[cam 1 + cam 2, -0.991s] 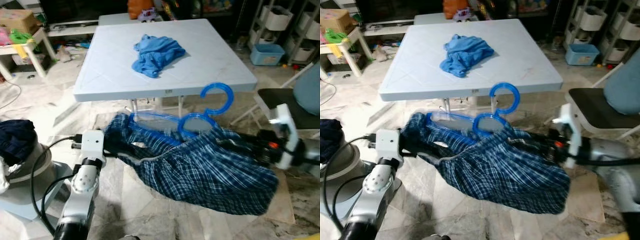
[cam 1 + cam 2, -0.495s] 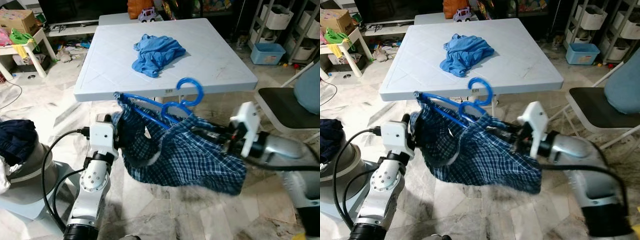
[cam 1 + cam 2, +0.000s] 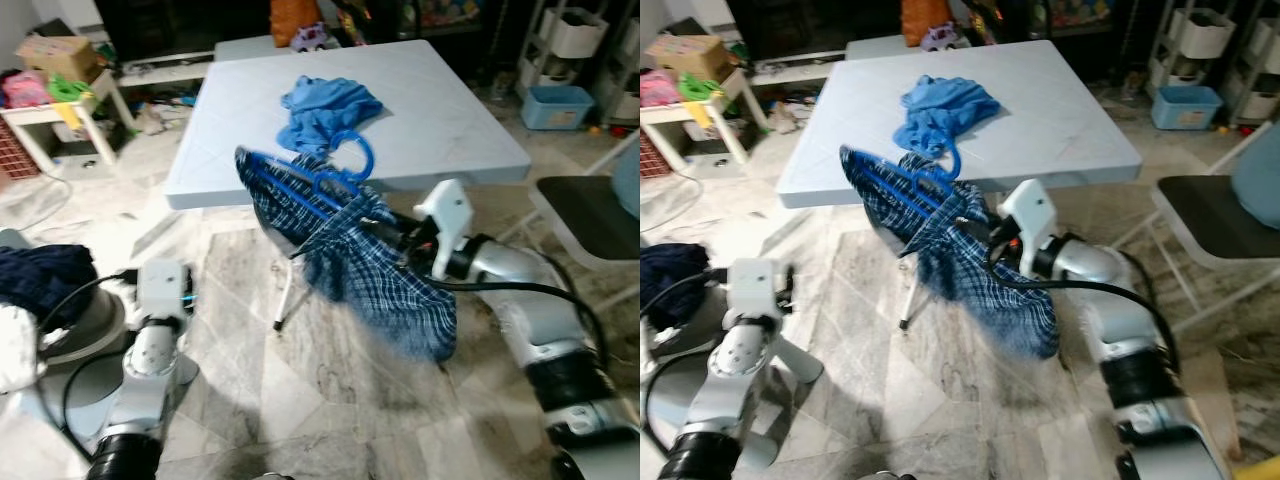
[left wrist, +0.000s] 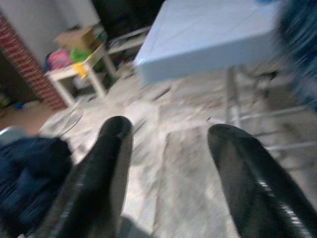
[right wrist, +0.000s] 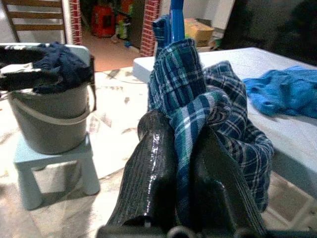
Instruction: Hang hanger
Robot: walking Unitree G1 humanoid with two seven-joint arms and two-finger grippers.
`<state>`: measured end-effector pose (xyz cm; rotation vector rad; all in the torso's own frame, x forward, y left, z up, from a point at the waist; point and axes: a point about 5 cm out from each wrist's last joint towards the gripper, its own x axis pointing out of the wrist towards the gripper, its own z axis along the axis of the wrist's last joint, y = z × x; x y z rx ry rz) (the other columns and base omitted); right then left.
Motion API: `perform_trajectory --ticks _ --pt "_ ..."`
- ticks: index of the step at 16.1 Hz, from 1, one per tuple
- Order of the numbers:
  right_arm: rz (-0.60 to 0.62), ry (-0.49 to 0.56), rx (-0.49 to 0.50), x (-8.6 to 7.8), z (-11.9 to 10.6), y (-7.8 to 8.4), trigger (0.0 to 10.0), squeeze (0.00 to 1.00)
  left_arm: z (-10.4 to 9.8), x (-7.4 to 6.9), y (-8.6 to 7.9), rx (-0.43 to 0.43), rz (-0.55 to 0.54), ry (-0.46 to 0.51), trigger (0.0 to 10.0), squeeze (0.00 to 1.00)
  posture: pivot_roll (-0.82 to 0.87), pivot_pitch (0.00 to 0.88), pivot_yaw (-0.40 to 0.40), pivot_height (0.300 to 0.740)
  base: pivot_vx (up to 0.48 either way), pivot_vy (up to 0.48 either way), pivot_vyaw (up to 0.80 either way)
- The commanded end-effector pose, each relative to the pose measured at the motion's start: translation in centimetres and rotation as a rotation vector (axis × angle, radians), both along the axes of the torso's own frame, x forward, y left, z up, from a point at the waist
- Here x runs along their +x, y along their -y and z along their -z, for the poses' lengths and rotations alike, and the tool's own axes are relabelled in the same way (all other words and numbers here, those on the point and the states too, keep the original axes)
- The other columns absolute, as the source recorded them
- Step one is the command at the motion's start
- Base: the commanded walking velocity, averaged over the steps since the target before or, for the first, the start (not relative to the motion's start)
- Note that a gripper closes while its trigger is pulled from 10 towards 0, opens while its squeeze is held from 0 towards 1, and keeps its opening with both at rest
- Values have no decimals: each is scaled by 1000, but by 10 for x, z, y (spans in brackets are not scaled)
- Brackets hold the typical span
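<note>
While right claw (image 5: 183,163) pinches plaid shirt (image 3: 375,275) on blue hanger (image 3: 330,175), left claw (image 4: 171,168) spread, empty.

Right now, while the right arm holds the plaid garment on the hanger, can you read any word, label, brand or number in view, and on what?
No text can be read.
Cardboard box: no legible print at this size.
Table edge: any label is hidden behind the plaid garment and blue hanger.
Right gripper, left gripper: no markings.
</note>
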<state>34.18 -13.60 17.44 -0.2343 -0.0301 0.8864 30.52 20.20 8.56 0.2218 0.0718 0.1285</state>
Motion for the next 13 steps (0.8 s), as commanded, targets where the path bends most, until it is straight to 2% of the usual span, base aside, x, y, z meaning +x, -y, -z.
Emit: perform_trajectory --ticks 1,3,6,8,9,13 --pt "-39 16 -6 3 -2 -8 10000 0 -13 5 18 14 132 66 10000 1000 -77 0 120 740 0 0 0" --pt "-74 5 -15 -2 4 -9 10000 0 -18 2 26 56 221 77 10000 1000 -66 0 108 740 0 0 0" --pt "-170 -32 -7 -21 7 8 10000 0 -14 -10 20 105 308 43 10000 1000 -49 5 91 740 0 0 0" --pt "-210 -49 -8 -34 4 22 10000 0 -10 -15 16 130 339 28 10000 1000 -54 18 85 740 0 0 0" --pt "-222 -76 19 -45 -2 34 10000 0 -9 -17 18 136 350 19 10000 1000 -61 30 80 740 0 0 0" --pt "-273 -126 22 -67 -15 52 10000 0 -4 -16 30 143 377 10 10000 1000 -85 43 76 740 0 0 0"
